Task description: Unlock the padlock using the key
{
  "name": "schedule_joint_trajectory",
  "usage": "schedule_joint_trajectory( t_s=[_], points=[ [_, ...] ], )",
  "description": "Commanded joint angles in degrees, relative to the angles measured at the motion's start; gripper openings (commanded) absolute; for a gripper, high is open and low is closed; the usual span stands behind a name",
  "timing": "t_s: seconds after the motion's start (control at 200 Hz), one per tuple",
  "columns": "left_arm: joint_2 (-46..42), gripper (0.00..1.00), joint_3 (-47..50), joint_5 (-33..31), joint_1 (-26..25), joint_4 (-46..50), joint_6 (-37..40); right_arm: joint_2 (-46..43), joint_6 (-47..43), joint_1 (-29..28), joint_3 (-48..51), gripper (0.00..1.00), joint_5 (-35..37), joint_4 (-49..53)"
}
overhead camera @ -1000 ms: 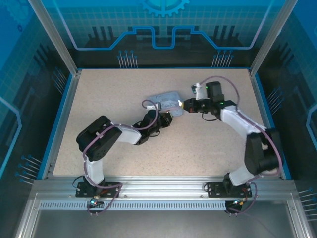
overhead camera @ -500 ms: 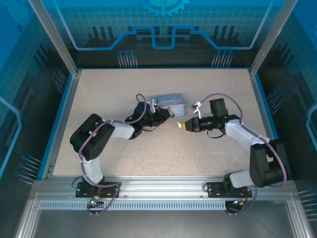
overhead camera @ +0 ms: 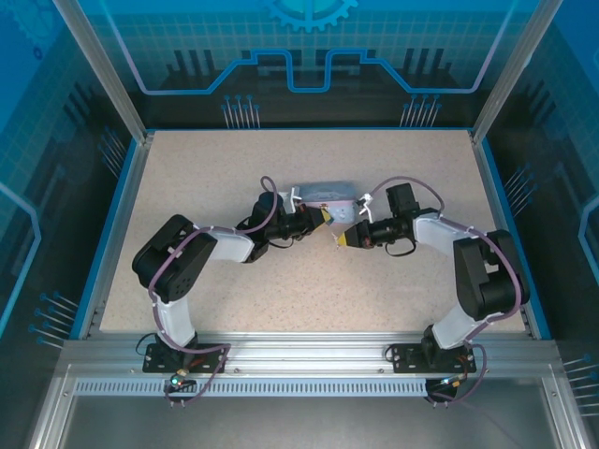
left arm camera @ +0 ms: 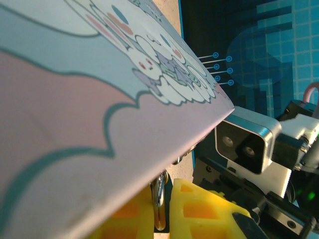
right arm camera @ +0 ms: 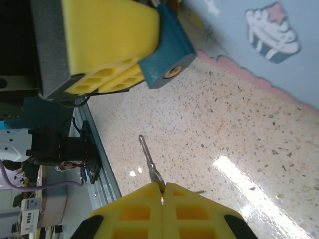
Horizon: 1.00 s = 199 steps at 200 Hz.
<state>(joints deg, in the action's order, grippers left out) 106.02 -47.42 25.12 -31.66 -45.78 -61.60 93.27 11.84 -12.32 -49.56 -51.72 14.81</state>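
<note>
The padlock (right arm camera: 167,52) is a small teal block with a brass keyhole facing my right wrist camera. My left gripper (right arm camera: 107,50) is shut on it, right against the tin's edge. In the left wrist view the padlock's shiny shackle (left arm camera: 159,199) stands between the yellow fingers of my left gripper (left arm camera: 162,204) and runs up under the tin. My right gripper (right arm camera: 163,191) is shut on the key (right arm camera: 149,162), whose thin blade sticks out toward the padlock, a short gap away. From above, the left gripper (overhead camera: 322,216) and the right gripper (overhead camera: 341,237) nearly meet tip to tip.
The pale blue tin with cartoon pictures (overhead camera: 323,194) lies on the speckled table (overhead camera: 215,168) just behind both grippers, looming large in the wrist views (left arm camera: 99,99) (right arm camera: 249,40). The right wrist's camera housing (left arm camera: 246,144) sits close in front of the left fingers.
My right gripper has swung with the key from beside the tin down to just in front of the left gripper. The left gripper is still beside the tin, which now lies straighter.
</note>
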Motion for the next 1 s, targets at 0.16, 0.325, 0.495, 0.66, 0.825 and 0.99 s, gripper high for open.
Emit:
schedule_joint_trajectory(
  t_s=[0.16, 0.325, 0.495, 0.66, 0.825, 0.99],
  points=[
    [0.9, 0.0, 0.0, 2.6, 0.1, -5.5, -0.3, 2.0, -1.2, 1.7, -3.3, 0.0, -1.0, 1.2],
    [1.2, 0.0, 0.0, 2.8, 0.1, -6.0, -0.5, 2.4, -1.9, 2.0, -4.0, 0.0, 0.3, 2.4],
    [1.2, 0.0, 0.0, 2.9, 0.1, -5.9, -0.6, 3.5, -1.1, 2.0, -4.4, 0.0, 0.6, 1.8],
    [1.0, 0.0, 0.3, 2.6, 0.1, -5.6, -0.4, 4.0, -0.5, 2.4, -4.5, 0.0, 1.3, 1.2],
    [1.3, 0.0, 0.3, 2.8, 0.1, -5.8, -0.5, 4.4, -0.1, 2.5, -5.0, 0.0, 0.9, 0.7],
    [1.3, 0.0, 0.4, 2.8, 0.1, -5.6, -0.2, 4.7, 0.5, 2.5, -5.5, 0.0, 0.7, 0.2]
  ],
)
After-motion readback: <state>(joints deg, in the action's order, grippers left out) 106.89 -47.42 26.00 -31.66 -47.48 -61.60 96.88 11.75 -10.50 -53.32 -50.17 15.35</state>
